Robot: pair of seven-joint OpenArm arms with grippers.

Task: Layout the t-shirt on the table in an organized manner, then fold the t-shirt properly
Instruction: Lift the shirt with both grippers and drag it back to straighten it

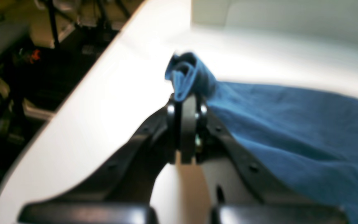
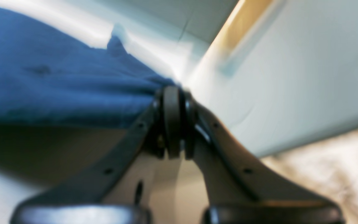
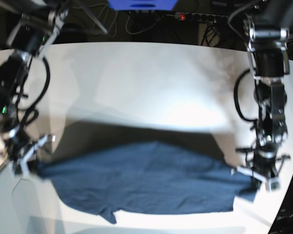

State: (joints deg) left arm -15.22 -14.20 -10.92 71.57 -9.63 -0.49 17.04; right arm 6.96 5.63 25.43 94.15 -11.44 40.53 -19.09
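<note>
Black left gripper (image 1: 185,99) is pinching the dark navy cotton t-shirt (image 3: 146,178) shut; right gripper (image 2: 172,93) likewise. Overstretching above the glossy white table (image 3: 151,83) risks slipping corners.

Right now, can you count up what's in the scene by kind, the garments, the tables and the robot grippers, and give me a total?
Garments: 1, the t-shirt, dark navy, stretched between both grippers.
Tables: 1, the table, glossy white.
Grippers: 2, the left gripper and the right gripper, each with fingers closed on a shirt edge.
Total: 4
</note>
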